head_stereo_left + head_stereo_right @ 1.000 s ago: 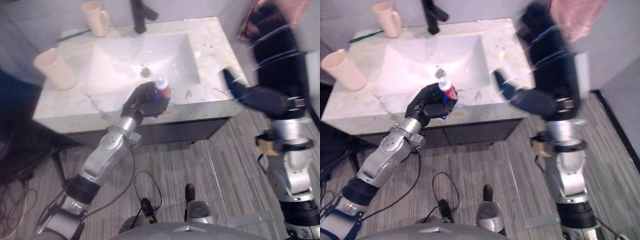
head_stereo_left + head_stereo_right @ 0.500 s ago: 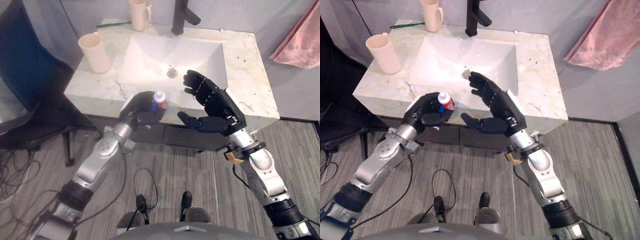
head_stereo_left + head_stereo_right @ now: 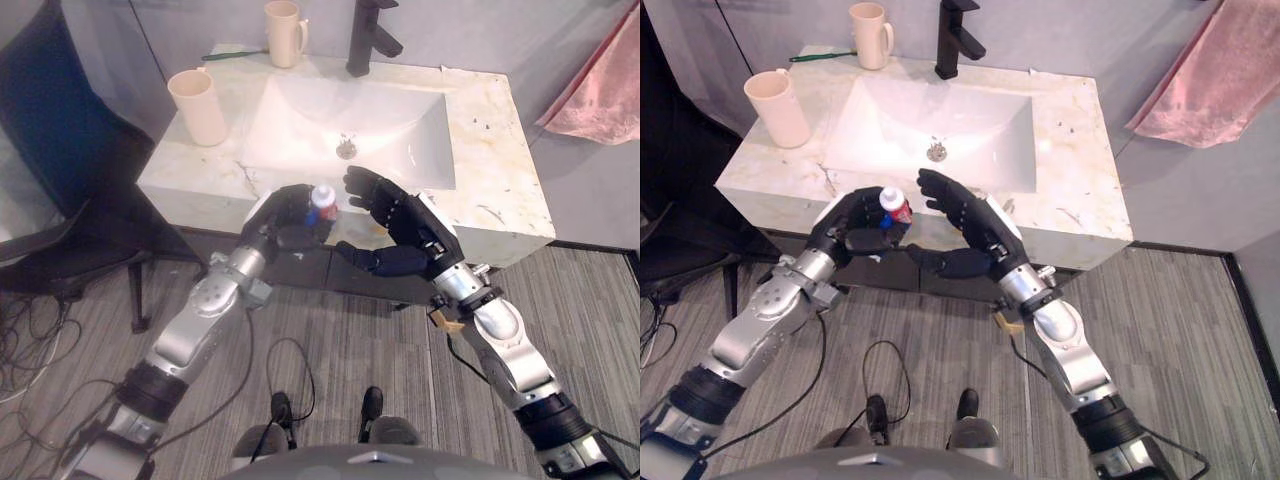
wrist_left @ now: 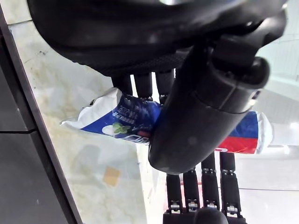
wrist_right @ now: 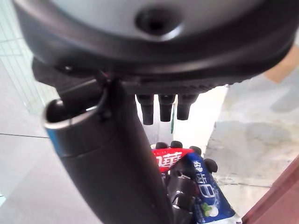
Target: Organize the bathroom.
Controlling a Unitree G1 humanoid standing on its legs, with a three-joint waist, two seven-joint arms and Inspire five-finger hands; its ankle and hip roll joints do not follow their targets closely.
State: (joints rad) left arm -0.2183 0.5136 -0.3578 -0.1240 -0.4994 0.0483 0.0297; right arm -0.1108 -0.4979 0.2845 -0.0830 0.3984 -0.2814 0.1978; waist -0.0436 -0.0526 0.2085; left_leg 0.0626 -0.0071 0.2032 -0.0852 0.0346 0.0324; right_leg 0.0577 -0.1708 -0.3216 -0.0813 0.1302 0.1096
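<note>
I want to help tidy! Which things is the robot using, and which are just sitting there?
Using:
toothpaste tube, held in the left hand
right hand, open beside it

Just sitting:
two cups
green toothbrush
faucet
pink towel

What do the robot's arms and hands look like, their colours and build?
Both arms are silver-grey, jointed metal segments with dark bands. The left hand and right hand are black, with segmented fingers and thick smooth thumbs. A small tan block sits at the right wrist.
</note>
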